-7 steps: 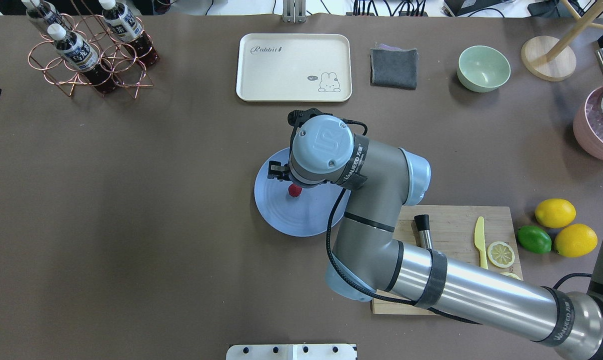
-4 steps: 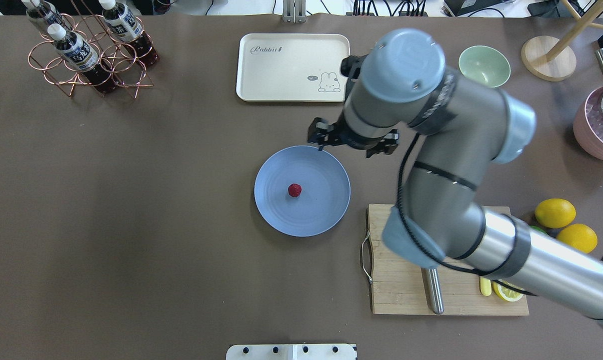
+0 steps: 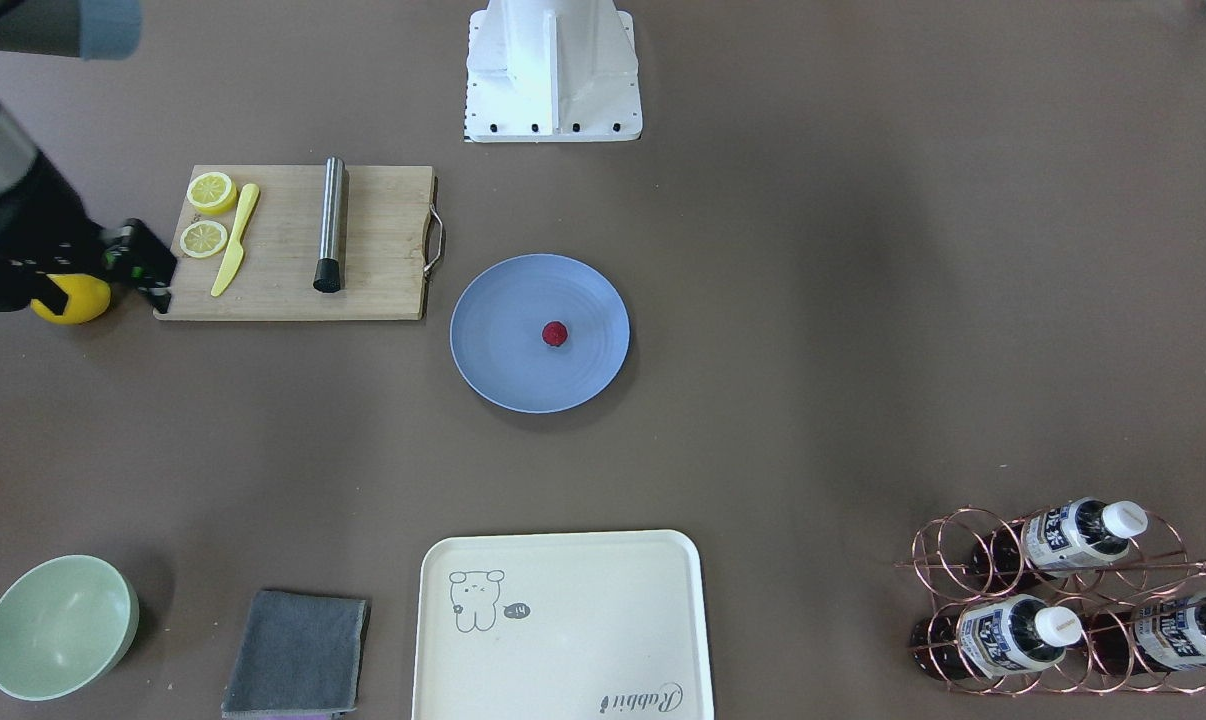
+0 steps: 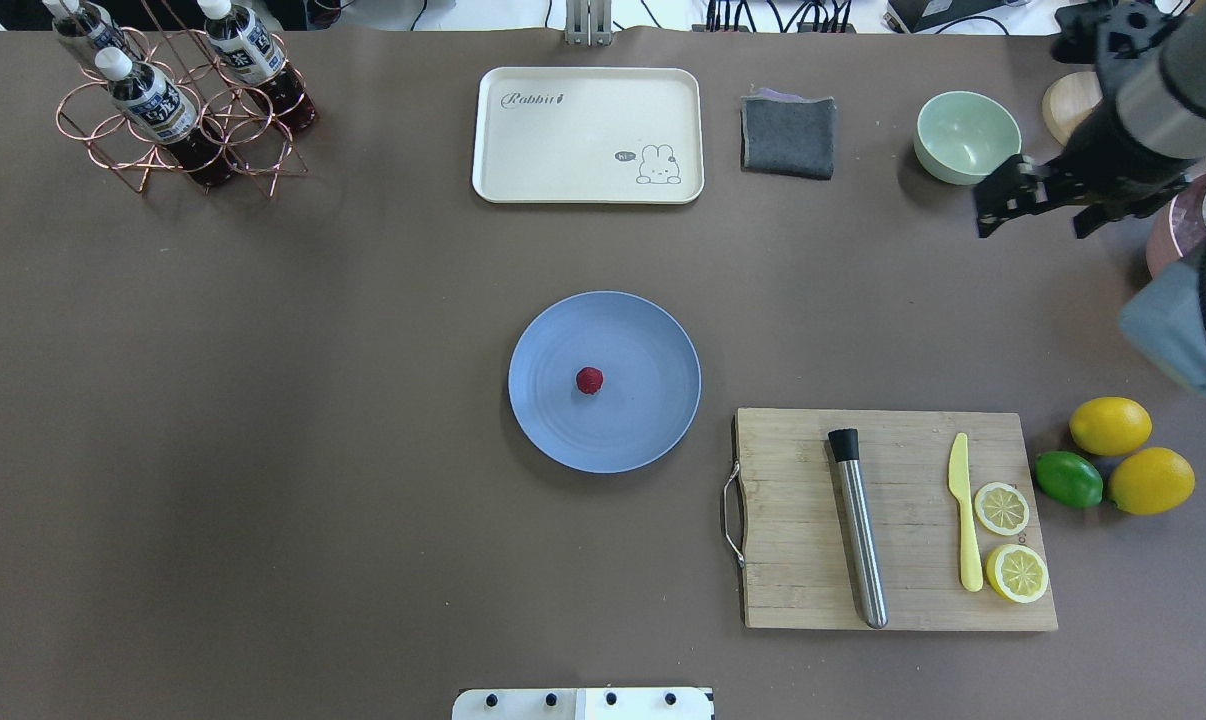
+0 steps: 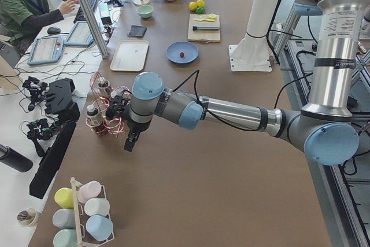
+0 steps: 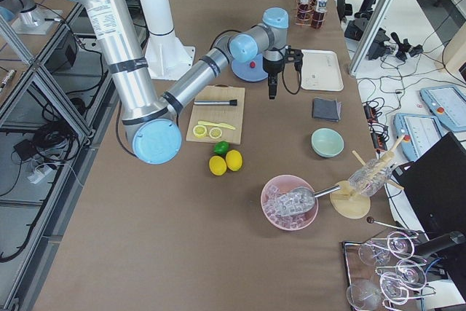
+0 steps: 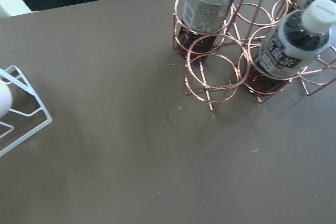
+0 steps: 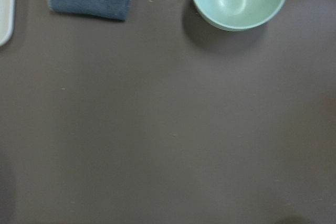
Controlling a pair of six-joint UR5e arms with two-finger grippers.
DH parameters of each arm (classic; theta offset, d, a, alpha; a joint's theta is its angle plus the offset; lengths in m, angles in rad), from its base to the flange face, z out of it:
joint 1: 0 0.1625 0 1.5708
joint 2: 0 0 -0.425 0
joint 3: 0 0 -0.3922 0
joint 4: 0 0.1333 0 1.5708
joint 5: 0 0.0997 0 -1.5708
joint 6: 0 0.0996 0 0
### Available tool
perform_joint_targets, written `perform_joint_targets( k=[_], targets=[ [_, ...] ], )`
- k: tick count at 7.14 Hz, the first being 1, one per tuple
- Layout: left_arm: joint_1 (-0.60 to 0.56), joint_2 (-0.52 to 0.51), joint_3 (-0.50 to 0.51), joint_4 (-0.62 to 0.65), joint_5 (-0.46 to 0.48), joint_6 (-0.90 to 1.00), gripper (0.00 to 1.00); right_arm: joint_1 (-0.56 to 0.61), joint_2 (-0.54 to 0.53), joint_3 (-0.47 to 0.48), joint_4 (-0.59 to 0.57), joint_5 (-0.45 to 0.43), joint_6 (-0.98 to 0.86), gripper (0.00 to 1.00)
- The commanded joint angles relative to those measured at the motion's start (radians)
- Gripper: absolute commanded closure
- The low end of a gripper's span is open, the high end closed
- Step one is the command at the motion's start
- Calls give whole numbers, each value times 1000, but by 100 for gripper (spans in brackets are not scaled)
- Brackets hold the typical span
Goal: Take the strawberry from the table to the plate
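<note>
The small dark-red strawberry lies near the middle of the round blue-grey plate, at the centre of the brown table. Nothing touches it. My right gripper hangs open and empty far to the right, high above the table beside the green bowl; the front-facing view shows it at the left edge. My left gripper shows only in the exterior left view, beside the copper bottle rack, and I cannot tell whether it is open or shut.
A cream tray, a grey cloth and a pale green bowl line the far side. A wooden cutting board with muddler, knife and lemon slices sits right of the plate, beside lemons and a lime. The bottle rack stands far left.
My right arm has lifted off the plate and swung away to the far right, gripper open. The strawberry has stayed where it was on the plate.
</note>
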Motion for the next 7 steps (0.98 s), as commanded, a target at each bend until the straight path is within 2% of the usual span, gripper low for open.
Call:
perform_joint_targets(
  k=[1, 2, 5, 7],
  targets=[
    [-51, 10, -1, 128, -5, 113, 2, 205, -147, -33, -1, 115, -169, 0],
    [-47, 8, -4, 187, -11, 114, 2, 254, -164, -91, 11, 118, -211, 0],
    [-43, 50, -7, 143, -11, 119, 2, 408, -210, -217, 12, 121, -436, 0],
    [-36, 48, -12, 126, -11, 117, 2, 460, -225, -269, 12, 132, -514, 0]
  ],
)
